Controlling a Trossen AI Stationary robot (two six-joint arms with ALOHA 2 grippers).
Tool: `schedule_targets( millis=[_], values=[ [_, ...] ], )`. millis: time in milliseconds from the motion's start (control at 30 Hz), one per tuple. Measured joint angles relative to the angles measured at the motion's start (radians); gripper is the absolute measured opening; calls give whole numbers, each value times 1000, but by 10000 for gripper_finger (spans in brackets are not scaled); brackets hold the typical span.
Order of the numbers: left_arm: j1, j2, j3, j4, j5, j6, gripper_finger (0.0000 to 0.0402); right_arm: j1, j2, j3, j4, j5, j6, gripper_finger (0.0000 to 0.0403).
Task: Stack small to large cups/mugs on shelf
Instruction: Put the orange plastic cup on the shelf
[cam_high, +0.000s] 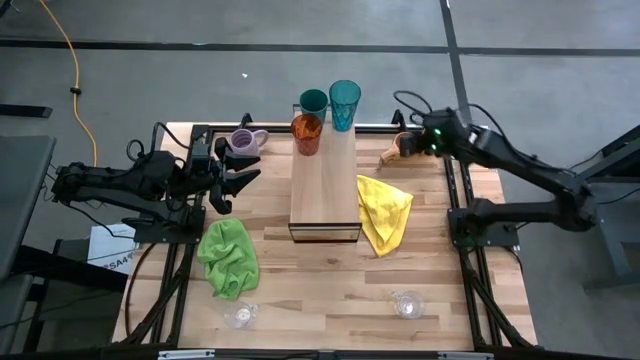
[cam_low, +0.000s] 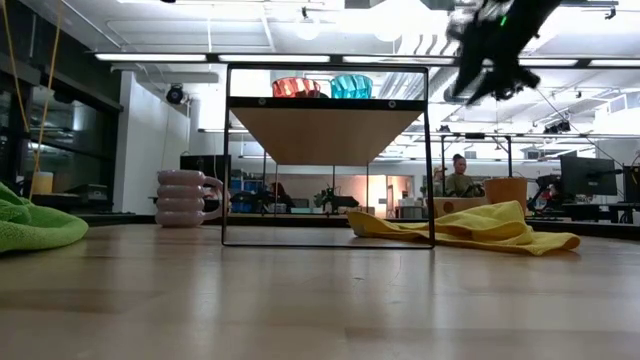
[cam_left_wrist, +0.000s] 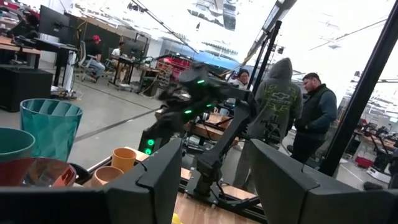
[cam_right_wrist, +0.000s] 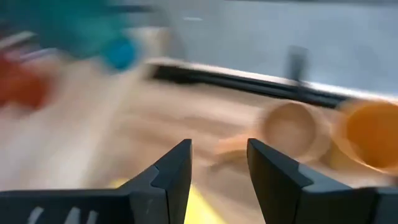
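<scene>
Even, bright overhead light in high view; soft short shadows under the shelf (cam_high: 324, 185) and yellow cloth (cam_high: 385, 212). Low view: ceiling strip lights glare white, near tabletop (cam_low: 320, 310) out of focus. Left wrist view: ceiling blown out, own fingers (cam_left_wrist: 155, 180) dark and soft. Right wrist view heavily motion-blurred; tan mug (cam_right_wrist: 292, 127) and orange cup (cam_right_wrist: 370, 134) smeared.

The wooden table (cam_high: 330, 290) carries the shelf (cam_high: 324, 190) at its middle. Left of the shelf lie a green cloth (cam_high: 228, 257) and a lavender mug (cam_high: 243, 141); right of it, a yellow cloth (cam_high: 385, 211) and a tan mug (cam_high: 403, 146). Two clear glasses (cam_high: 240, 316) stand well in front of the shelf. On the shelf's far end stand an amber tumbler (cam_high: 307, 133) and two teal tumblers (cam_high: 344, 104).
</scene>
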Motion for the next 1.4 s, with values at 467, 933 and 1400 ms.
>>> schedule_targets(
  millis=[467,933,1400],
  values=[
    [0,0,0,0,-25,2,172,144,-164,0,21,241,111,146],
    [0,0,0,0,-25,-2,172,-299,218,0,-223,276,566,146],
    [0,0,0,2,-26,-2,172,-340,400,0,-271,301,798,146]
  ],
)
